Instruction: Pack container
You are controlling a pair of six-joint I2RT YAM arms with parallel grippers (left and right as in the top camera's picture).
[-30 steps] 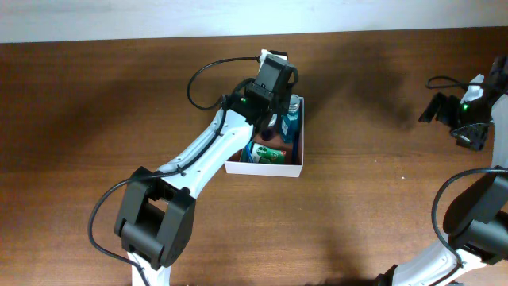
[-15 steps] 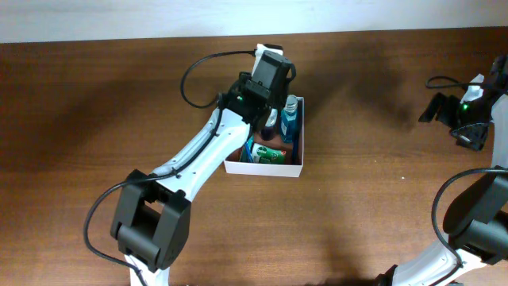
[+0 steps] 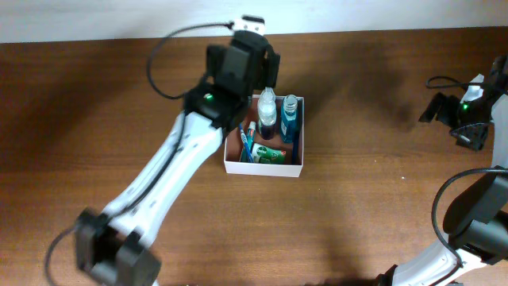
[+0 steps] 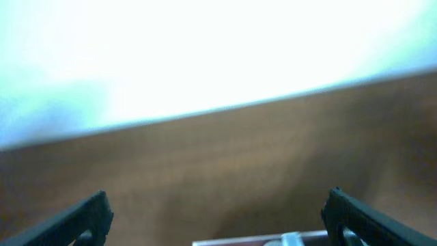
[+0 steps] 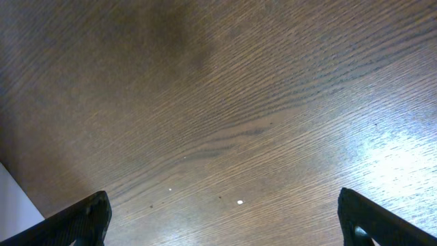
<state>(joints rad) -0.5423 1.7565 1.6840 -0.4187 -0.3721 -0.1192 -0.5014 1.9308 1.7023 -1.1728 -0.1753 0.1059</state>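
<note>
The container (image 3: 262, 168), a shallow white-walled box, sits mid-table. Inside it stand a white-capped dark bottle (image 3: 267, 111) and a blue bottle (image 3: 290, 117). A green tube (image 3: 270, 153) and a thin blue item (image 3: 246, 141) lie beside them. My left gripper (image 3: 255, 71) hangs above the container's back-left corner, raised off it. In the left wrist view the left gripper (image 4: 218, 229) is open and empty, with the container's rim (image 4: 232, 241) just showing at the bottom. My right gripper (image 3: 468, 119) is far off at the right edge. The right wrist view shows the right gripper (image 5: 222, 225) open over bare wood.
The left arm (image 3: 167, 171) runs diagonally from the front left up to the container. A white wall (image 3: 119, 20) borders the table's back edge just behind the left gripper. Cables loop near both wrists.
My left gripper has opened, lifted out of the container and pulled back to the left. The white-capped bottle and the container's contents now show uncovered. The right arm has not moved.
</note>
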